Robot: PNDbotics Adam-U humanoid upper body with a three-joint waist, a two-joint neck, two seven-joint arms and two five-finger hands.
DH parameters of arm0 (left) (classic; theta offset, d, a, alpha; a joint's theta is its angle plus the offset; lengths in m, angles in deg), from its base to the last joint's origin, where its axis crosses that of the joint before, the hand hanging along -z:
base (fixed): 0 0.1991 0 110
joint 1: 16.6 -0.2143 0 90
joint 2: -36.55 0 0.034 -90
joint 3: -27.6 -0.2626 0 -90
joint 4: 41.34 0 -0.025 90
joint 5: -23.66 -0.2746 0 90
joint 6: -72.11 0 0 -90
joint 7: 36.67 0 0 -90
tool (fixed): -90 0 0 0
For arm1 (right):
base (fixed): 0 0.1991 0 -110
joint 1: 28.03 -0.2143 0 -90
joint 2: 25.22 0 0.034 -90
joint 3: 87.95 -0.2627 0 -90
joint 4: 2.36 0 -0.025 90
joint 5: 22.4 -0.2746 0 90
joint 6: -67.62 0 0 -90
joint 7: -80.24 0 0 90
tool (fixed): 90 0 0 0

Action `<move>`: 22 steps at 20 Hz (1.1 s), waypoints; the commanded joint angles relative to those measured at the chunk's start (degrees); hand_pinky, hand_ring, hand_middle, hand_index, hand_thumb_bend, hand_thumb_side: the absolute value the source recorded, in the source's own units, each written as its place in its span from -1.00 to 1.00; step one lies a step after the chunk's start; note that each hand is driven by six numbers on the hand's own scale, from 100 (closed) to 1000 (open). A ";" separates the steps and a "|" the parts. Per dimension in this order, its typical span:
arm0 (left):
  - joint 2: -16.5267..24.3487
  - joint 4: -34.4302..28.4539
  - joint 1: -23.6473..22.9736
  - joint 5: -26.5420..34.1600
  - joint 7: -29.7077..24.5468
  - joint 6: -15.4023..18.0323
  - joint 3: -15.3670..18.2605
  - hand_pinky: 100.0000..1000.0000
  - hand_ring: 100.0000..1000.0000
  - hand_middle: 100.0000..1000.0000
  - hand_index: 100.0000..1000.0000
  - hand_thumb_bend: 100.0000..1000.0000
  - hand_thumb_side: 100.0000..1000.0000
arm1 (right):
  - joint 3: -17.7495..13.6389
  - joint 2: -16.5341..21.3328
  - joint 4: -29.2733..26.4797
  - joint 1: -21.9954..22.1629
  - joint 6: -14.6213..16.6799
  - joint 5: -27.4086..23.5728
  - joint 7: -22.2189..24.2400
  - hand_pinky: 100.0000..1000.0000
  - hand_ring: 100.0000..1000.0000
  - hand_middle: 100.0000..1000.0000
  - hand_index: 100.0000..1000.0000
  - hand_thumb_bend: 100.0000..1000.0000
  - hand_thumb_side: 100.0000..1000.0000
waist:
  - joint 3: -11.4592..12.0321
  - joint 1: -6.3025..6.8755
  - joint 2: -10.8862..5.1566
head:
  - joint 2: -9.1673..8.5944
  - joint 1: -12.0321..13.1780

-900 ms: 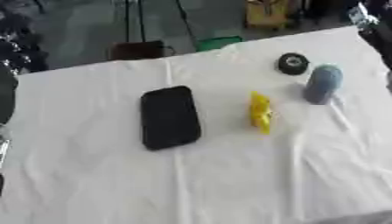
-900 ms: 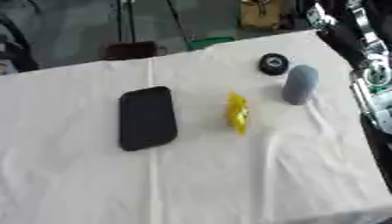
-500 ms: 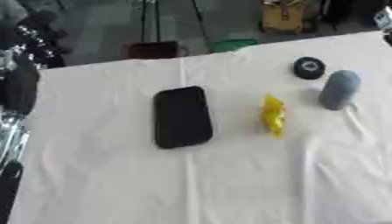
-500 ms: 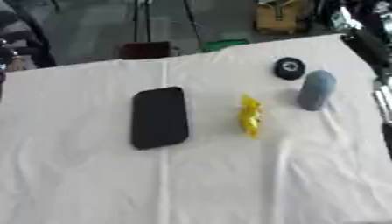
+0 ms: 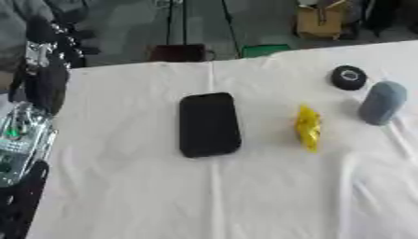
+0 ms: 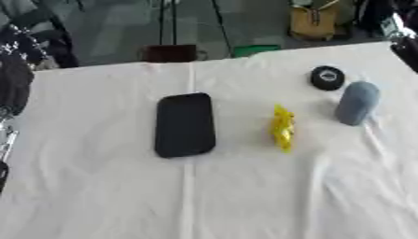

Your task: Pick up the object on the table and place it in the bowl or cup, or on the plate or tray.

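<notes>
Yellow object (image 5: 308, 127) lies blurred beside black tray (image 5: 209, 123); shape unclear.

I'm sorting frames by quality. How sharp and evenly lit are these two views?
Left eye view: soft blur throughout, the yellow object has smeared edges; even light, faint shadows. Right eye view: equally soft, the black tray shows no glare, white tablecloth bright, not washed out.

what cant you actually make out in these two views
- Robot hands: neither shows clearly. The left eye view has only arm hardware along the left edge, cut off by the frame.
- Yellow object: blur hides what it is; only a crumpled, elongated yellow shape shows.
- Small black round thing: its pale centre is too blurred to identify.
- Grey-blue cylinder: whether it is hollow cannot be told.
- Black tray: rim depth unclear.
</notes>
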 commanded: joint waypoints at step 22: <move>0.84 -0.74 1.11 -0.32 -2.92 -0.43 -0.90 0.40 0.59 0.71 0.78 0.11 0.98 | 1.81 6.49 13.40 -10.68 2.68 36.03 11.45 0.58 0.73 0.78 0.84 -0.35 0.17 | 0.83 -1.35 -1.15 | 0.27 -13.05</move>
